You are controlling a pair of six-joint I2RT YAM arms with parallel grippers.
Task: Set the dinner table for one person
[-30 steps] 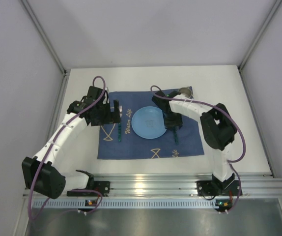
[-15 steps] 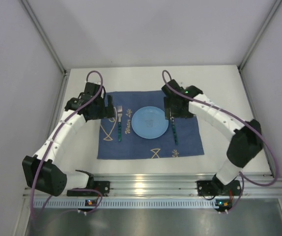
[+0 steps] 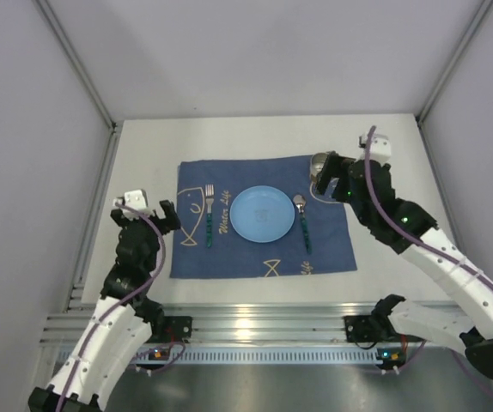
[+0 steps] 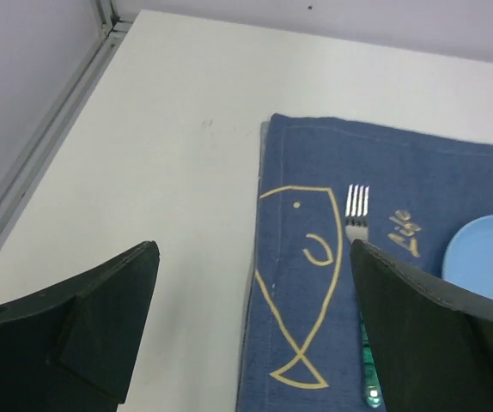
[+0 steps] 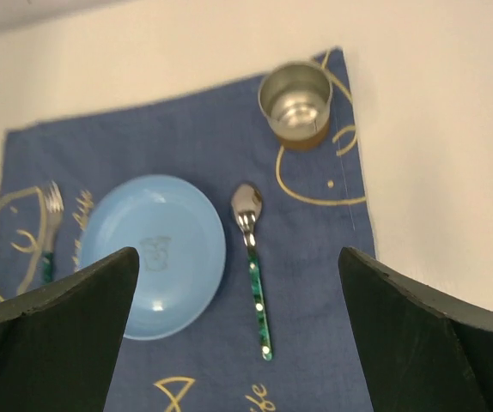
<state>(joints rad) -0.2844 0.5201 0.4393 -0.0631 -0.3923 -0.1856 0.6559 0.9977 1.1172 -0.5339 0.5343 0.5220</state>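
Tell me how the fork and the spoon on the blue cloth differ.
The fork lies left of the plate; the spoon lies right of it. The fork ends in tines, the spoon in a rounded bowl. Both have green handles and lie flat on the blue cloth, heads pointing toward the far edge.

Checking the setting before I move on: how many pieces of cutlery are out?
2. A fork lies on the blue cloth left of the plate in the top view; a spoon lies right of the plate. None seems hidden.
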